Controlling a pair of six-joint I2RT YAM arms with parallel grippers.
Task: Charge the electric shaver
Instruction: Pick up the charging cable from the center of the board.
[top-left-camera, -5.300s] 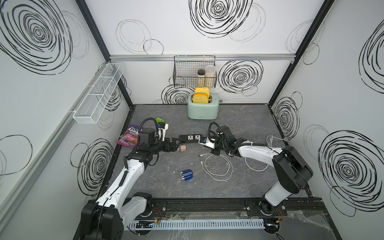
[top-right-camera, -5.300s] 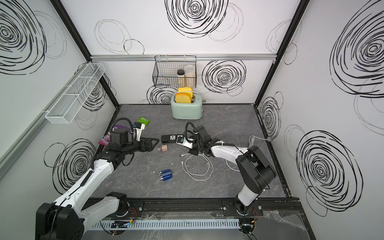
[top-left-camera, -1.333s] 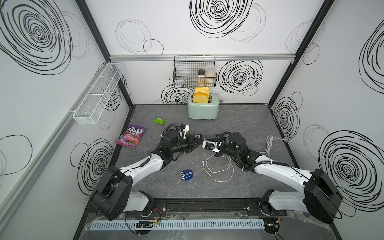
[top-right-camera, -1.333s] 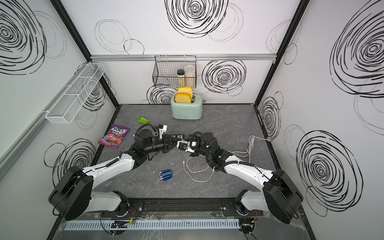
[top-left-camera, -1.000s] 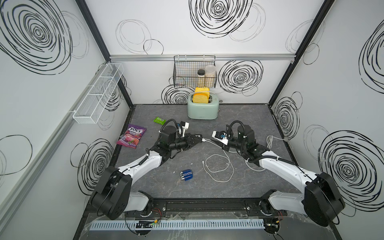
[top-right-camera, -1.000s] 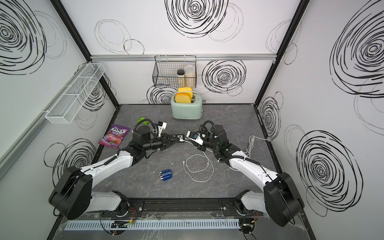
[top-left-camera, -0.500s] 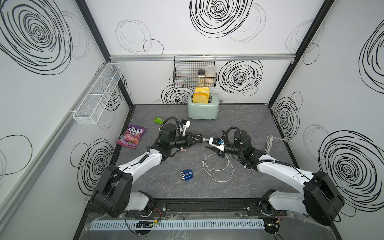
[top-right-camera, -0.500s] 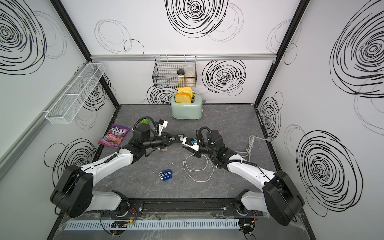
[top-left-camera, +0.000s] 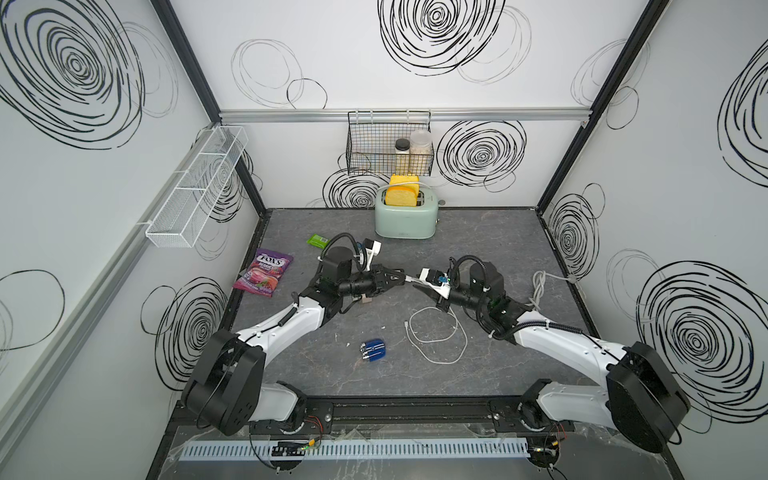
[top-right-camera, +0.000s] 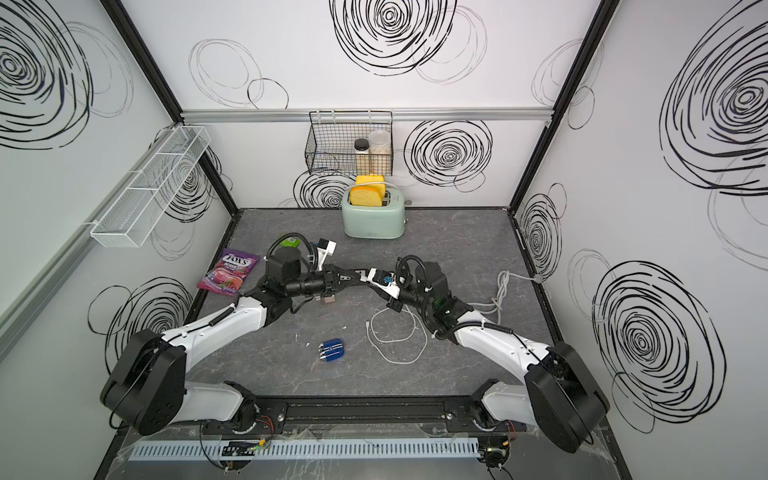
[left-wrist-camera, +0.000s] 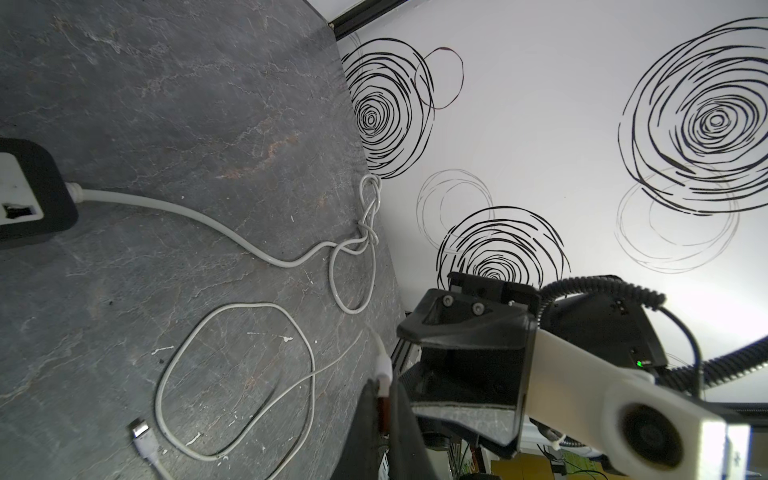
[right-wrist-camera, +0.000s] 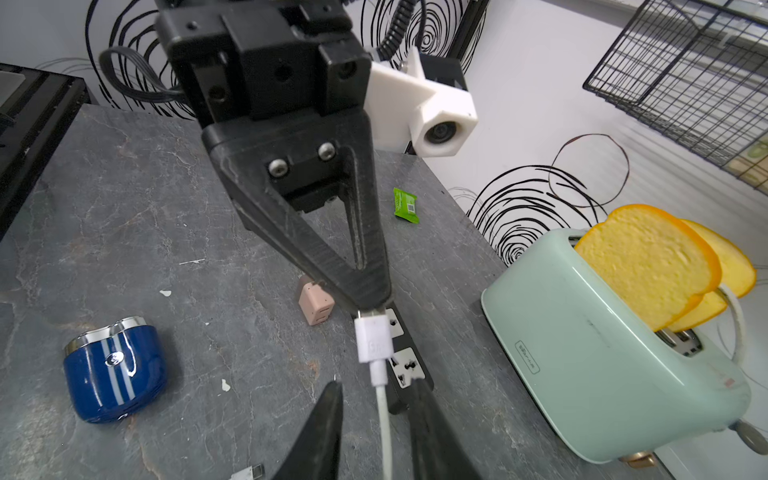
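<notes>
The electric shaver (top-left-camera: 372, 351) (top-right-camera: 331, 351) (right-wrist-camera: 114, 370), glossy dark blue with silver heads, lies alone on the grey table near the front. Above mid-table my left gripper (top-left-camera: 402, 277) (right-wrist-camera: 372, 305) is shut on the white USB plug (right-wrist-camera: 372, 338) of the charging cable (right-wrist-camera: 384, 428). My right gripper (top-left-camera: 420, 286) (right-wrist-camera: 376, 388) faces it tip to tip. It is open, one finger on each side of the cable just behind the plug, with gaps showing. The cable's loop (top-left-camera: 436, 336) and free end (left-wrist-camera: 141, 432) rest on the table.
The pinkish charger adapter (right-wrist-camera: 314, 305) stands under the left gripper, next to the black power strip (right-wrist-camera: 405, 361), whose white cord (top-left-camera: 538, 286) bunches at the right wall. A mint toaster (top-left-camera: 405, 222) stands at the back. A candy bag (top-left-camera: 264, 272) and a green packet (top-left-camera: 318, 240) lie left.
My right gripper has risen and now straddles the cable. The left gripper has moved right and shut on the plug.
</notes>
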